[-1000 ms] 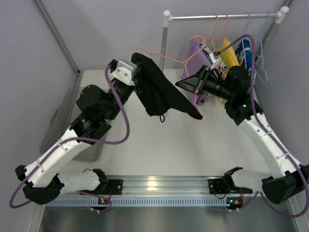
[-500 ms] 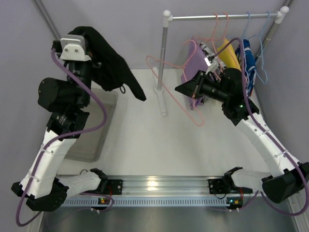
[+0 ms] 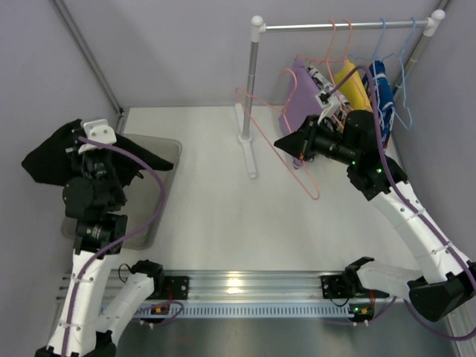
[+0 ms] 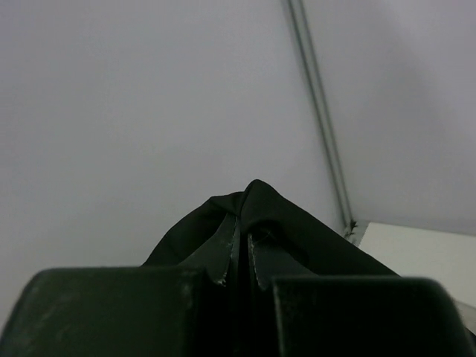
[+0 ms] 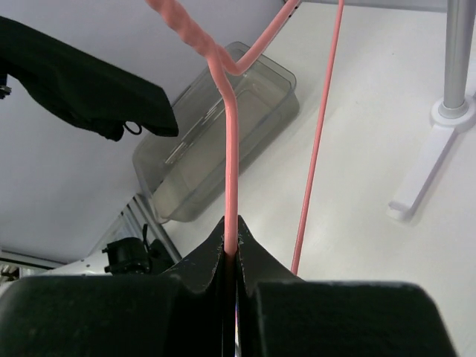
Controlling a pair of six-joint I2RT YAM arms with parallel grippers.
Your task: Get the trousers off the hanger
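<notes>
**benchrat:** What's each arm actually got hold of here?

**wirefan:** The left end effector has its fingers pinched together with a fold of the black trousers bunched between the tips. The rest of the cloth drapes off both sides of the wrist. It hangs at the far left, partly over the clear bin, so I'd guess that's where it gets dropped.

**benchrat:** And the right one?

**wirefan:** The right end effector is clamped tight on the wire of a pink hanger. The hanger is bare and off the rail, held tilted out over the bench. It makes sense as an anchor: one arm grips the hanger and the other takes the cloth.

**benchrat:** So it's done?

**wirefan:** I'd say halfway. The black pair is free of its hanger but hasn't been let go. The lilac trousers hang up at the rail next to the yellow garment, just behind the right wrist. My guess is the bare hanger needs parking before that arm can go for them. Loose cloth could snag on the bin edge when it's released.
</notes>
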